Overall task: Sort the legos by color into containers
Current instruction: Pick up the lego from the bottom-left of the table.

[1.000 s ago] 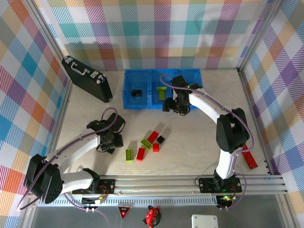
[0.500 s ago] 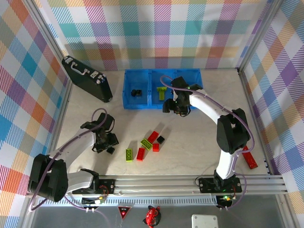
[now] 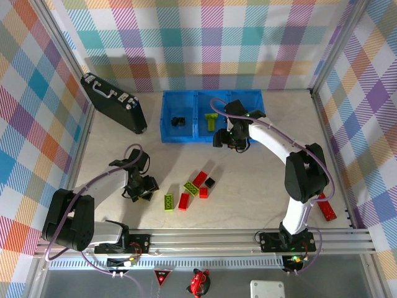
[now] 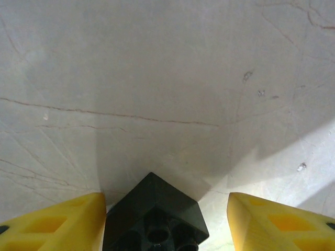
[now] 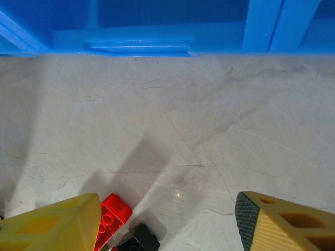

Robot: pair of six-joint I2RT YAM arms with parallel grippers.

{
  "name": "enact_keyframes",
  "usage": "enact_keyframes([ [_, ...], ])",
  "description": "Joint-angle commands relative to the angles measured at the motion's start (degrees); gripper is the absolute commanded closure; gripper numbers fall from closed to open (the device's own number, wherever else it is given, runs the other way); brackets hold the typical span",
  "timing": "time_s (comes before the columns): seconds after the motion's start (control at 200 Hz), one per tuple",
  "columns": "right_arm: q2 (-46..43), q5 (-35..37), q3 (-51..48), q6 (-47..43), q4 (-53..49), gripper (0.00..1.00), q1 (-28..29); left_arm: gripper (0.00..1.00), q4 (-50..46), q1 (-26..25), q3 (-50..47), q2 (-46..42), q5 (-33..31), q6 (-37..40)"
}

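Observation:
A black lego (image 4: 154,217) lies on the table between the yellow fingers of my left gripper (image 4: 166,205). It touches the left finger and a gap stays on its right, so the jaws are open. From above, the left gripper (image 3: 141,187) sits left of a loose cluster: lime legos (image 3: 168,202) (image 3: 191,188), red legos (image 3: 183,200) (image 3: 199,179) and a black one (image 3: 209,182). The blue containers (image 3: 166,138) hold a black lego (image 3: 178,121) and a lime lego (image 3: 211,120). My right gripper (image 3: 226,140) hovers open and empty at the tray's front wall (image 5: 157,46).
A black case (image 3: 113,102) lies at the back left. A long red glittery stick (image 3: 326,206) rests by the right wall. In the right wrist view a red brick (image 5: 112,217) and a black brick (image 5: 138,240) lie beside the left finger.
My left gripper shifted left, then back right and lower, ending around the black lego. The right arm has barely moved.

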Motion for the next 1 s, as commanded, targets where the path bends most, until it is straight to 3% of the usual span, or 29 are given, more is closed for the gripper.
enact_keyframes([
  [0.0, -1.8, -0.3, -0.8, -0.3, -0.6, 0.30, 0.5, 0.39, -1.1, -0.4, -0.7, -1.5, 1.8, -0.2],
  [0.605, -2.1, -0.6, -1.4, -0.4, -0.4, 0.31, 0.5, 0.41, -4.3, -5.8, 0.1, 0.0, -3.8, -2.5],
  [0.995, -2.4, -0.5, -1.9, -0.3, -0.3, 0.31, 0.5, 0.52, -4.5, -6.2, 1.1, 0.7, -4.0, -1.9],
])
